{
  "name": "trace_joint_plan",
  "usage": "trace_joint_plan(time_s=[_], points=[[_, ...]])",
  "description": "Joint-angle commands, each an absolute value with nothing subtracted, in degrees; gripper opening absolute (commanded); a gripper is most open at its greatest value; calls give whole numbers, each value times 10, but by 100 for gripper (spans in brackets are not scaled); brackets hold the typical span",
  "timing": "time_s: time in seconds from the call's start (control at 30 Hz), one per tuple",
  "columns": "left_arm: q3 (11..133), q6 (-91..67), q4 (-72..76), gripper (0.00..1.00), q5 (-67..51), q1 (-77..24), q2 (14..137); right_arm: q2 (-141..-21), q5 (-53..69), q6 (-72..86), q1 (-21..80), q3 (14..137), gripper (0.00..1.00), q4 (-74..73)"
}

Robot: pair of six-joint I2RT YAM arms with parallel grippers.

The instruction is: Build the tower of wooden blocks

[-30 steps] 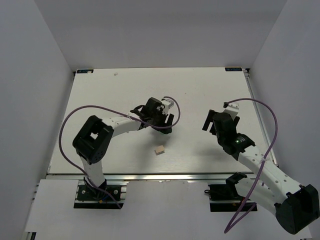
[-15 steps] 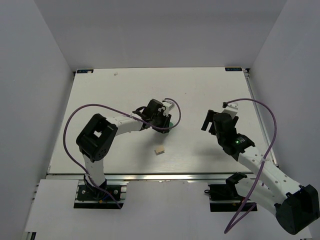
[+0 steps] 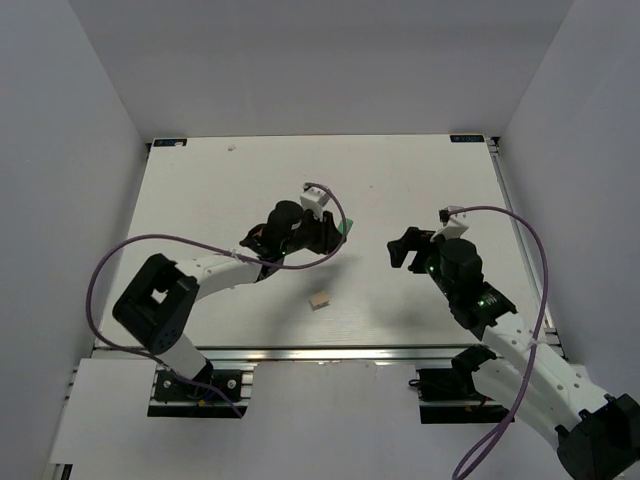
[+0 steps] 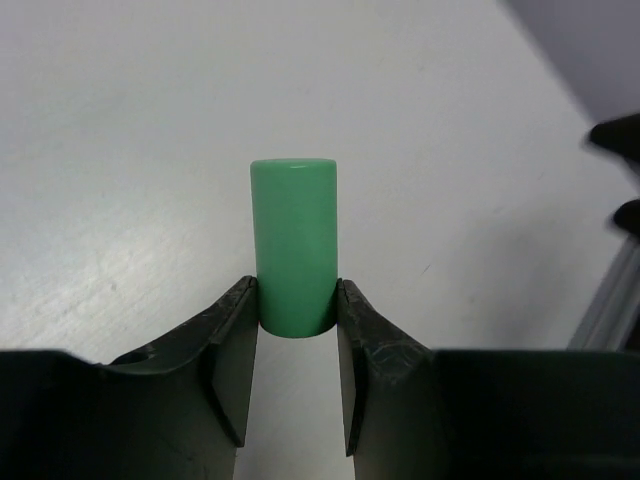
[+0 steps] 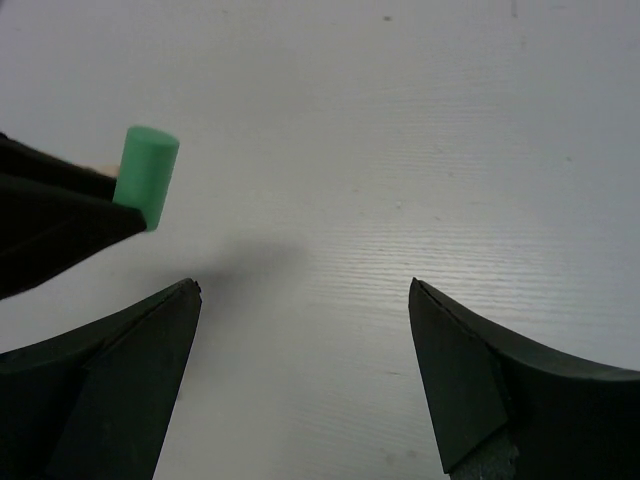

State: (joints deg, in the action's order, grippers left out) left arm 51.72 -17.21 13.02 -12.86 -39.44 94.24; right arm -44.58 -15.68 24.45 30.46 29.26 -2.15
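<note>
The green block (image 4: 293, 245), a rounded mint oblong, is clamped by its lower end between the two fingers of the left gripper (image 4: 296, 300), with most of its length standing free beyond the fingertips. That hold appears chosen so the free end can be taken by the right gripper. In the top view the block sits just right of frame centre, and the shadow beneath it in the right wrist view suggests it is carried clear of the table (image 3: 200, 200). No stack is visible. The only other piece seen is a tan block (image 3: 319, 299), lying alone on the table in the lower centre of the top view, apart from both arms. It is judged the likely base, so the build is at an early stage. The right gripper (image 5: 303, 290) stands with its jaws spread wide and nothing between them. It faces the green block, which shows at the upper left of its own view, either ready to assist or waiting. Nothing lies between the held block and the tan block. The left arm's purple cable (image 3: 120, 260) loops from the left of the frame to the left gripper, close by the green block. A small pale fleck (image 3: 232, 146) near the table's upper left edge cannot be identified.
</note>
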Motion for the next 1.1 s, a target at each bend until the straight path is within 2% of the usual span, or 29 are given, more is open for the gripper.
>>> trace_joint_plan(time_s=[0.0,0.2,0.33,0.67,1.07], points=[[478,-259,353,4,-119,-396,868,-413,-64,247,306,270,89,100],[407,-331,528,1,-222,-396,841,-400,82,279,306,230,84,242],[379,-373,621,0,-262,-396,856,-394,97,327,306,200,83,333],[411,-356,600,0,-285,-399,860,-413,43,380,306,174,75,454],[437,-323,566,0,-275,-417,857,-501,79,417,308,219,70,516]])
